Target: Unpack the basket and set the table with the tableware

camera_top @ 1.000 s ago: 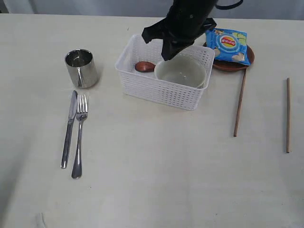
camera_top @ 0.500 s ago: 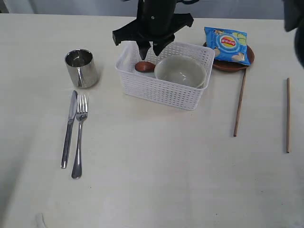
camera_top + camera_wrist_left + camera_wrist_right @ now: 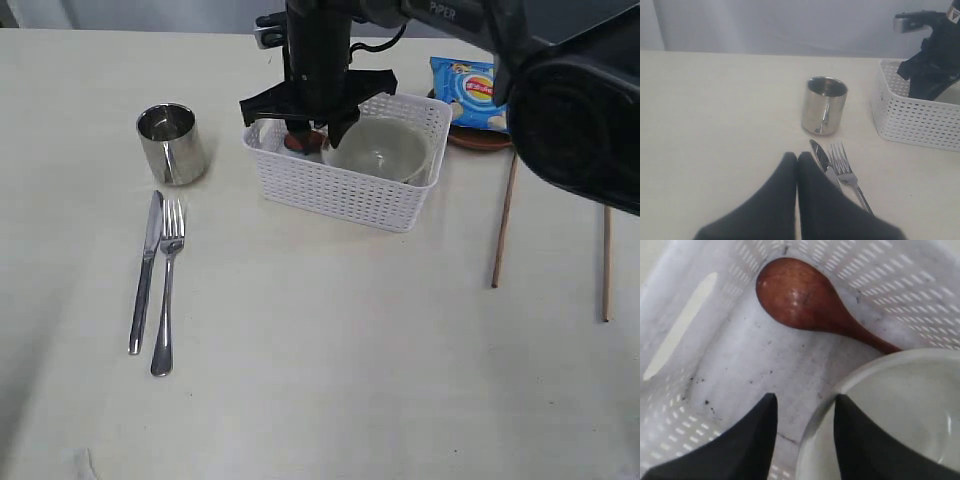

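Nearest me on the pale table (image 3: 330,400), a steel knife (image 3: 145,270) and fork (image 3: 167,290) lie side by side. My left gripper (image 3: 797,160) hangs near them, its two dark fingers pressed together on nothing. Just beyond them a steel cup (image 3: 172,143) stands upright. To the right, two brown chopsticks (image 3: 505,215) lie well apart from each other.

Further back sits the white lattice basket (image 3: 340,190), with two pieces left inside: a cream bowl (image 3: 900,410) and a reddish-brown wooden spoon (image 3: 795,295). My right arm reaches down into it. The right gripper (image 3: 805,400) is parted and grasps nothing. One finger is over the basket floor and the other over the bowl's inside, so the rim runs between them.

I judge the bowl stiff, glazed and smooth, so likely slippery and breakable. That rim is the only place to take it, pinched firmly and lifted straight up, clear of the basket wall. The spoon looks light and rigid. It lies flat, and its handle vanishes under the bowl's edge, so I would take it at the exposed neck once the bowl is out.

Farthest back, a blue chip bag (image 3: 478,95) rests on a dark-brown plate (image 3: 490,138), just behind the basket's right corner.
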